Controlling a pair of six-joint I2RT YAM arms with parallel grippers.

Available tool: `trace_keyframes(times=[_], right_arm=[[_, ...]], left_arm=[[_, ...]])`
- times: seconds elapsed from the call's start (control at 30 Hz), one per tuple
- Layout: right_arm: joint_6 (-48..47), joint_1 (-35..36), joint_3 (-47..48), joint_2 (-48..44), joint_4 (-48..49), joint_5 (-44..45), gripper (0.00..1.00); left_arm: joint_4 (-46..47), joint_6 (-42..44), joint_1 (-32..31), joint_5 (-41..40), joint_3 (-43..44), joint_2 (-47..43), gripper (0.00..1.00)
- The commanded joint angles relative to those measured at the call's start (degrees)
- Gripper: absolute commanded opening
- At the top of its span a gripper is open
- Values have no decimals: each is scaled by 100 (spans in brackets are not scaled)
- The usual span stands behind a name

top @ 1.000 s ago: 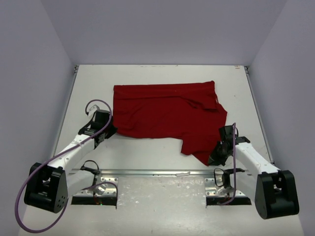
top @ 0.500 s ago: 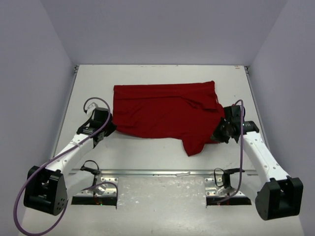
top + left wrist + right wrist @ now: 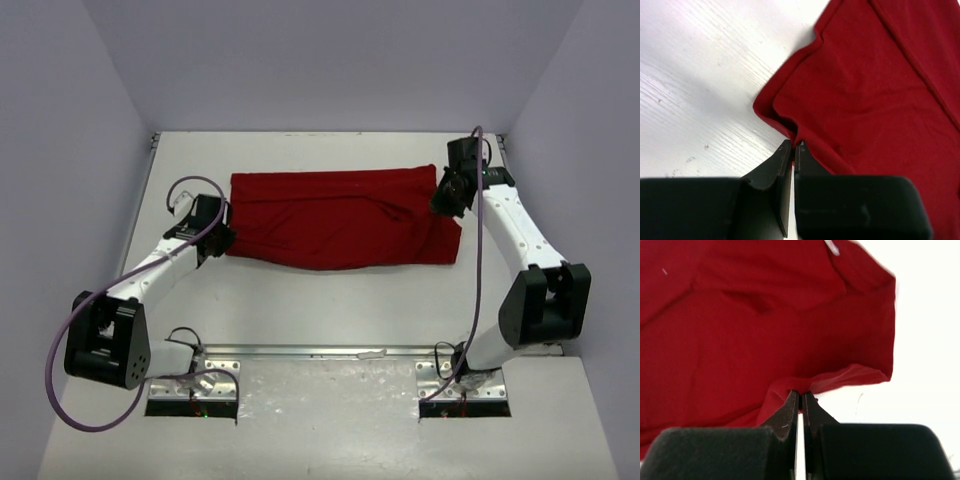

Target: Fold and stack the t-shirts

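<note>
The deep-red t-shirt lay on the far half of the table, spread as a wide band running from the table's left part to its right part. Its far edge was nearly straight, and its near edge sagged in a shallow curve toward the table's near side. A diagonal crease and a doubled layer showed at the end nearer the table's right side.

The left gripper sat at the shirt's near-left corner, over the left part of the table. In the left wrist view its fingers were pressed together on the hemmed edge of the shirt, with the left gripper pinching a small pucker of cloth just above the bare white table.

The right gripper was over the shirt's right end, toward the table's far right. The right wrist view showed the right gripper clamped on a raised fold of the shirt, with the cloth lifted off the table beside it. A small white tag showed at the top of that view.

A purple cable looped from the left arm near the table's near-left corner.
</note>
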Motion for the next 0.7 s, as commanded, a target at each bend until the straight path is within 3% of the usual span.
trace_keyframes(times=[0.0, 0.13, 0.67], right_arm=[[-215, -62, 832, 423, 135, 285, 1], [-250, -176, 1841, 1108, -67, 188, 1], [-663, -466, 4225, 3210, -349, -356, 1]], left_arm=[[14, -143, 130, -199, 432, 105, 0], [74, -126, 183, -234, 713, 290, 0], [92, 15, 446, -138, 1927, 2004, 0]])
